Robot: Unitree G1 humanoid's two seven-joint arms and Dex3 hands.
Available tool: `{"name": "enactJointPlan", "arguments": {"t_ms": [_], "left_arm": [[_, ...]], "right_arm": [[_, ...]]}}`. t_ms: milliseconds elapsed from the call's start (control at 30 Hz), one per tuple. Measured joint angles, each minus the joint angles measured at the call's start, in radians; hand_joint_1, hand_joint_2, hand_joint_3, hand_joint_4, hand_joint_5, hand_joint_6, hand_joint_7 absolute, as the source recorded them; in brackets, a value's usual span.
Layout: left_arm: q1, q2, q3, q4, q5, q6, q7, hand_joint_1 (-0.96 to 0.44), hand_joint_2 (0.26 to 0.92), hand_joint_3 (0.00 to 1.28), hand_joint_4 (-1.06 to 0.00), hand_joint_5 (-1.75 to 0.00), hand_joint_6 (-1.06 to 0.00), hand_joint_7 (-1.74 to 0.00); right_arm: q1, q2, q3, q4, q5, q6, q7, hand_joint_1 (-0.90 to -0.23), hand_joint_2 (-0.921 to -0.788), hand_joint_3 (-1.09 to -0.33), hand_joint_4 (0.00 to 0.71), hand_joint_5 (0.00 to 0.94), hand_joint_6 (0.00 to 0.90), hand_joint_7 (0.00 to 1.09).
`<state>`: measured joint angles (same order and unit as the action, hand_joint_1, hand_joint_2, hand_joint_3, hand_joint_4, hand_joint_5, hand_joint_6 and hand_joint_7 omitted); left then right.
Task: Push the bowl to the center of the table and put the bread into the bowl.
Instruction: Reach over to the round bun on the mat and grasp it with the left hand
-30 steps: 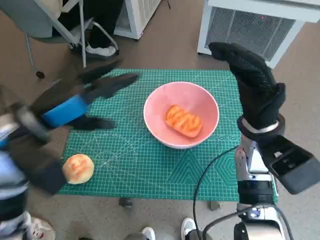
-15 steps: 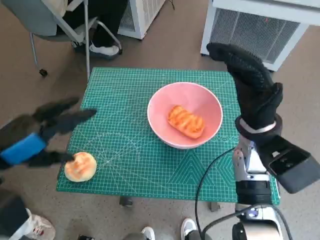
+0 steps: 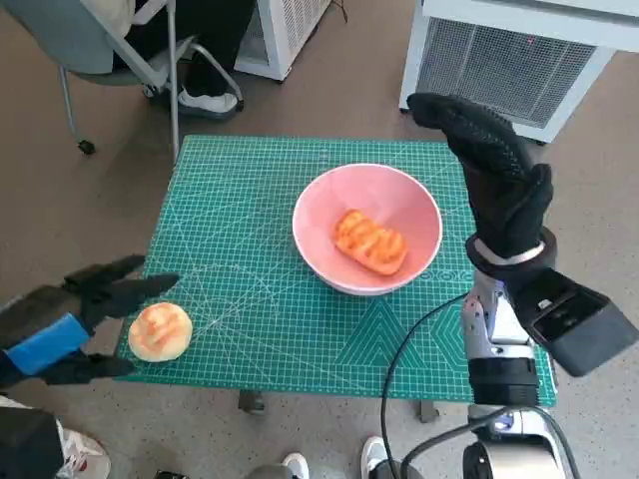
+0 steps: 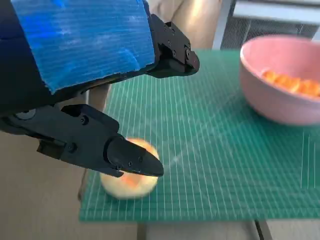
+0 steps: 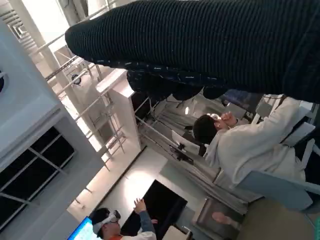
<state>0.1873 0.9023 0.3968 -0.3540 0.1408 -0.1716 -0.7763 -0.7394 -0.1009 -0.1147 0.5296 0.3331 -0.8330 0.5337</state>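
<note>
The pink bowl point(image 3: 367, 230) stands near the middle of the green mat point(image 3: 250, 200), with an oblong orange bread roll point(image 3: 368, 240) lying inside it. A round bun point(image 3: 159, 331) lies at the mat's near left corner. My left hand point(image 3: 75, 311) hovers just left of the bun with its black fingers point(image 4: 125, 155) spread and nothing in them. In the left wrist view the bun point(image 4: 129, 176) shows beyond a fingertip and the bowl point(image 4: 280, 95) sits further off. My right hand point(image 3: 494, 170) is raised beside the bowl's right rim, fingers extended, holding nothing.
A grey chair and a person's dark legs and shoes point(image 3: 205, 100) stand beyond the table's far left corner. White ventilated units point(image 3: 519, 60) stand behind the table. The right wrist view shows people point(image 5: 240, 145) in the room.
My left hand has swung back from over the mat's left half to beside the bun at the near left corner. The bowl, the roll and my right hand stay put.
</note>
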Motion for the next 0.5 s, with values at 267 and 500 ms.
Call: {"name": "enactJointPlan", "arguments": {"t_ms": [267,500], "left_arm": [[0.0,-0.003,-0.097,0.09,0.061,0.008,0.021,-0.3,0.876,0.0,-0.23,-0.01,-0.37,-0.01],[-0.029,-0.006,-0.191,0.168,0.104,0.062,0.027,-0.28,0.871,0.0,-0.32,-0.04,-0.43,-0.04]], "right_arm": [[-0.001,-0.002,-0.001,0.006,0.001,-0.01,0.009,-0.568,-0.921,-0.759,0.052,0.369,-0.001,0.64],[-0.001,-0.01,-0.003,0.007,0.002,-0.009,0.01,-0.566,-0.921,-0.767,0.051,0.364,-0.001,0.64]]}}
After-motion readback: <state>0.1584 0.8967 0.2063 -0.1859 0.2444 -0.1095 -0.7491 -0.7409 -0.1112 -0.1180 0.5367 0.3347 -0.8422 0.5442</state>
